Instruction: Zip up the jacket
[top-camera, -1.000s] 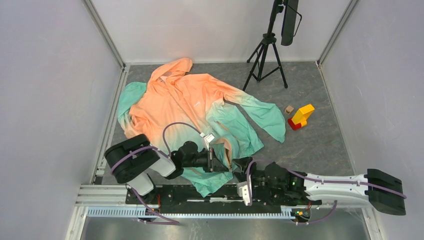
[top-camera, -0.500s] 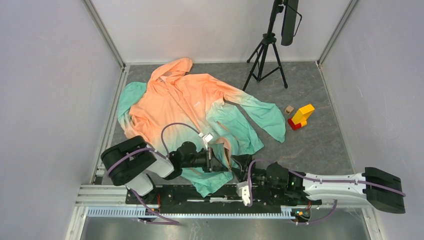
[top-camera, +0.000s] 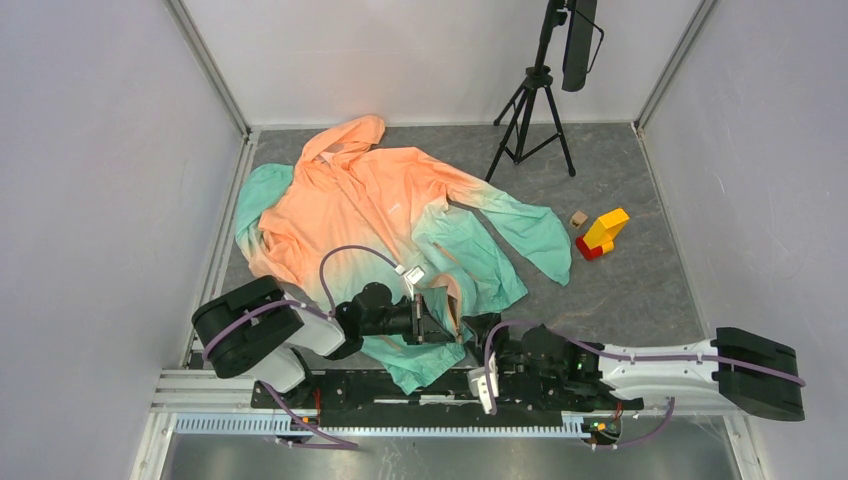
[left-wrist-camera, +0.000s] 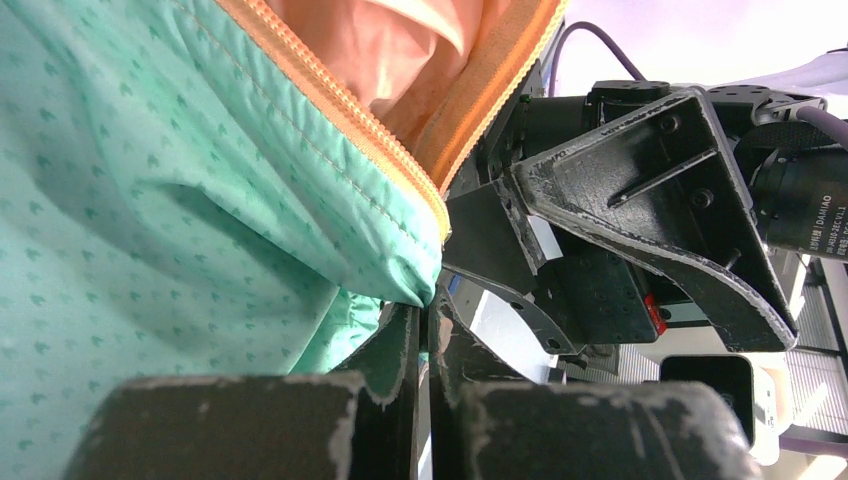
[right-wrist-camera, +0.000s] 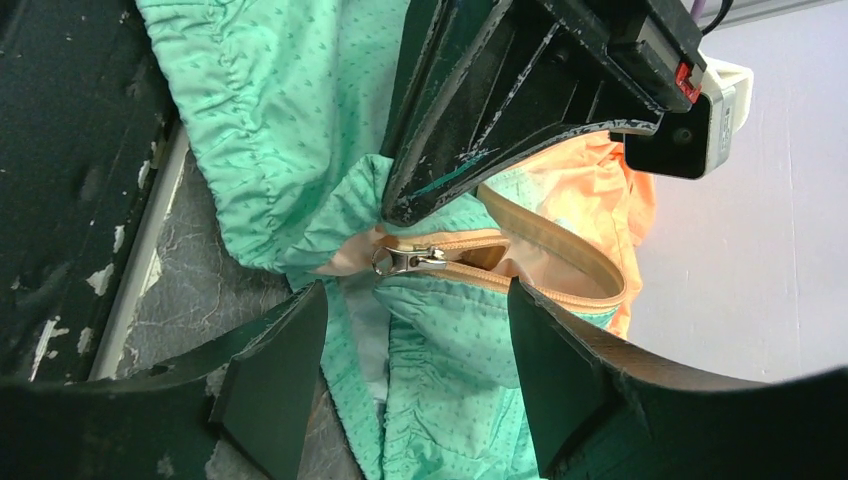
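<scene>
Looks like the opening step: getting hold of the zipper's bottom end at the hem, with nothing zipped yet. Finds the jacket (top-camera: 380, 210) spread on the grey table (top-camera: 640, 290), hood at the far side, teal hem at the near edge, front open. Calls next for closing on the metal slider (right-wrist-camera: 405, 262) or its pull tab and keeping the hem taut against that pull, before drawing up toward the collar.

Pinches, with the left gripper (left-wrist-camera: 425, 318), the teal hem corner right at the end of the orange zipper tape (left-wrist-camera: 350, 130), jaws pressed together on the cloth. Straddles the slider with the right gripper (right-wrist-camera: 410, 300), fingers (right-wrist-camera: 270, 380) spread wide, one to each side, apparently touching neither slider nor tab. Holds nothing there.
</scene>
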